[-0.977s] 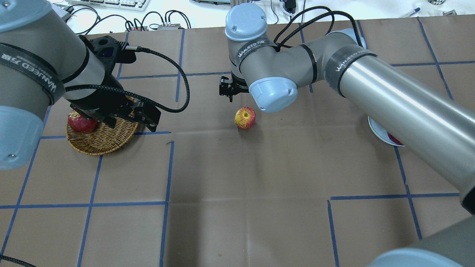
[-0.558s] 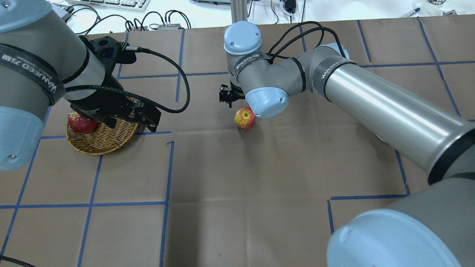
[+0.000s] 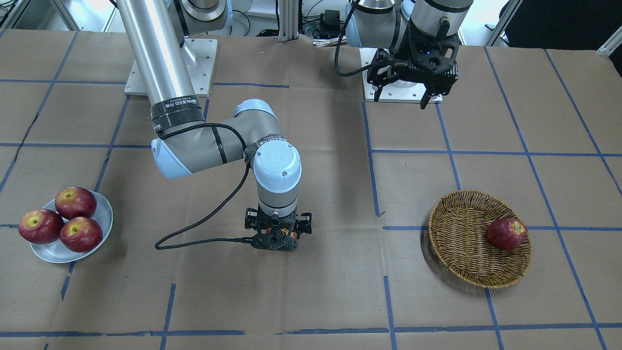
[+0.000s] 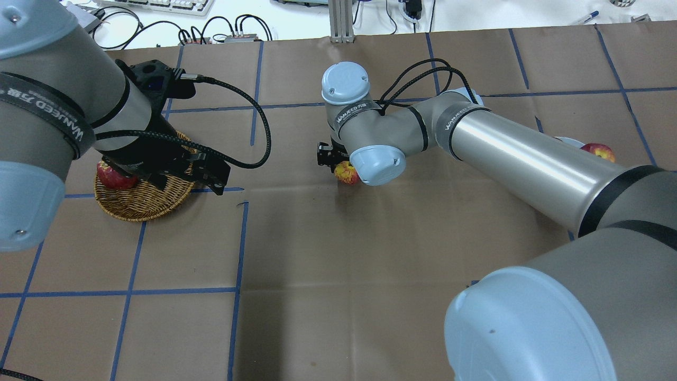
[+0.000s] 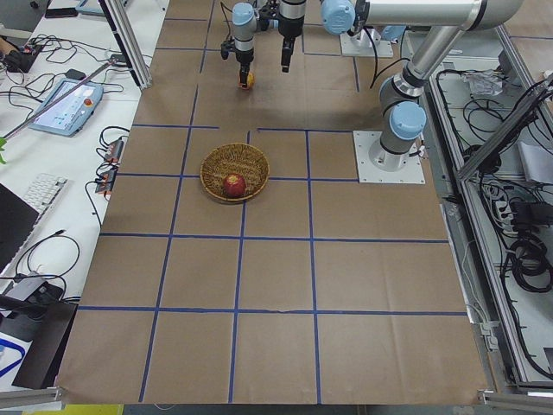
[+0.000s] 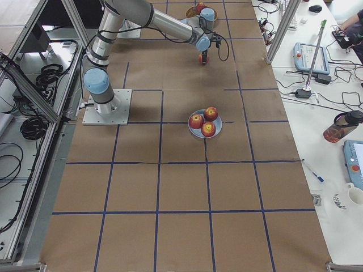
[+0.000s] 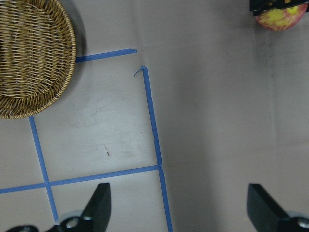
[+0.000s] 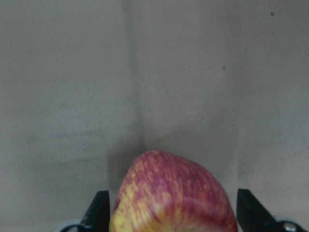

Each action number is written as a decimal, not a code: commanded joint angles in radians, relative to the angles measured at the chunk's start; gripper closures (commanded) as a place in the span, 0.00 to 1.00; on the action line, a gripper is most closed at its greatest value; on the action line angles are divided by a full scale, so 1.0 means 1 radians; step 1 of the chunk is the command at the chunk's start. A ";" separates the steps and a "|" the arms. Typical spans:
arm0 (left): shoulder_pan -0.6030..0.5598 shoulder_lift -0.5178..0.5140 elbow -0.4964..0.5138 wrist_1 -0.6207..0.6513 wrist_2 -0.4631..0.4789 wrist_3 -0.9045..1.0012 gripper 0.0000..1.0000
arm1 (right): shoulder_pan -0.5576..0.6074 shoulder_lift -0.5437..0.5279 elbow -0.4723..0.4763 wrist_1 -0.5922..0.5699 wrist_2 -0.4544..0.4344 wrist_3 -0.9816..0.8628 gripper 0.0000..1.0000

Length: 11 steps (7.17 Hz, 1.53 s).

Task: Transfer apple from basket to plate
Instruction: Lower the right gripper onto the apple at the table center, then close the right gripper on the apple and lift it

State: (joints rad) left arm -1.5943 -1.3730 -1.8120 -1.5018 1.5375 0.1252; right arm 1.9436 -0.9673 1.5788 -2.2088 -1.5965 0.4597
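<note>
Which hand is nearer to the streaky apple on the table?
Right. The right hand sits around the apple, a finger on each side; the left hand hangs far off, near the basket.

The bottom edge of my right wrist view cuts off the lower part of the apple (image 8: 169, 193); overhead, my right arm (image 4: 518, 159) hides most of the plate (image 4: 570, 141)

A brown-papered table (image 4: 338, 317) gridded with blue tape (image 4: 132, 291), a white bench (image 5: 34, 147) alongside carrying a keyboard (image 5: 39, 193).
</note>
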 commanded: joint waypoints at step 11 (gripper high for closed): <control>-0.001 0.002 0.006 -0.002 -0.005 -0.012 0.01 | -0.384 -0.315 0.007 0.283 0.001 -0.403 0.45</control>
State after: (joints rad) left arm -1.5953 -1.3718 -1.8109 -1.5021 1.5333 0.1194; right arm 1.6923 -1.2223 1.5533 -1.9662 -1.5964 0.2311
